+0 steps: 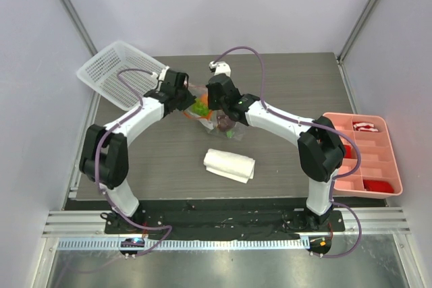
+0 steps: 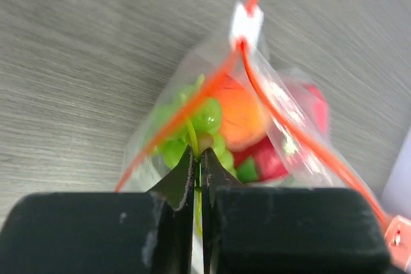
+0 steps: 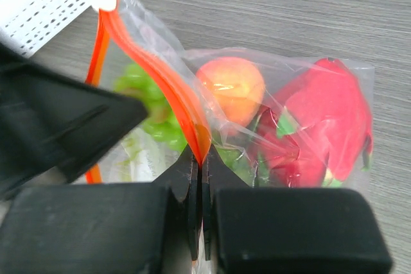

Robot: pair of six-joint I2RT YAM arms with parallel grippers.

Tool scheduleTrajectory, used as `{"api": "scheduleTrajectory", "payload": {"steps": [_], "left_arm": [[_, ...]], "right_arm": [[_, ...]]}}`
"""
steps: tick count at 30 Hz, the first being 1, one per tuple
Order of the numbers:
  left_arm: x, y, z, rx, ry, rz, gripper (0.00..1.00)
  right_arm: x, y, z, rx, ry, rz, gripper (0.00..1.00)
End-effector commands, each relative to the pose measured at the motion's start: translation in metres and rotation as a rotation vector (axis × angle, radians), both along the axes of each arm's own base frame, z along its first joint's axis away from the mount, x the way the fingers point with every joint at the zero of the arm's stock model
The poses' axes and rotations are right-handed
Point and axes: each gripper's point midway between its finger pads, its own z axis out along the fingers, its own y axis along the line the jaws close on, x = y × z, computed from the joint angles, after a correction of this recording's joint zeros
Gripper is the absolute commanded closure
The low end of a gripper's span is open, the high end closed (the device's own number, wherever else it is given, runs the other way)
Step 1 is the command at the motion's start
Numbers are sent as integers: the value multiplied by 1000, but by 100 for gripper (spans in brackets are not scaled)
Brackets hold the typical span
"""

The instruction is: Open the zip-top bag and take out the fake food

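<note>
The clear zip-top bag (image 1: pixel 206 118) lies mid-table between both grippers, its mouth gaping between two orange zipper strips (image 2: pixel 289 126). Inside show fake food pieces: green grapes (image 2: pixel 207 117), a small orange (image 3: pixel 231 85) and a red-pink dragon fruit (image 3: pixel 327 120). My left gripper (image 2: pixel 199 153) reaches into the mouth and is shut on the thin green stem of the grapes. My right gripper (image 3: pixel 200 158) is shut on the right zipper strip of the bag. In the top view the left gripper (image 1: pixel 189 106) and the right gripper (image 1: pixel 217 114) meet over the bag.
A white mesh basket (image 1: pixel 118 72) leans at the back left corner. A folded white cloth (image 1: pixel 229 164) lies in front of the bag. A pink divided tray (image 1: pixel 388 166) with red items sits at the right edge.
</note>
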Motion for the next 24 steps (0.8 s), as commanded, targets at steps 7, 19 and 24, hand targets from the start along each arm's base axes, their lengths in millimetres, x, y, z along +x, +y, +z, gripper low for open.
{"api": "scheduleTrajectory", "payload": {"steps": [7,19,24], "left_arm": [[-35,-16,126,-48,-328,-262,100],[-26,101,202,155,-418,9,100],[10,167,204,139,-406,155,100]], "right_arm": [[10,-14,31,41,-88,-106,99],[4,-18,37,50,-54,-128,99],[2,-18,48,53,-67,-112,99]]}}
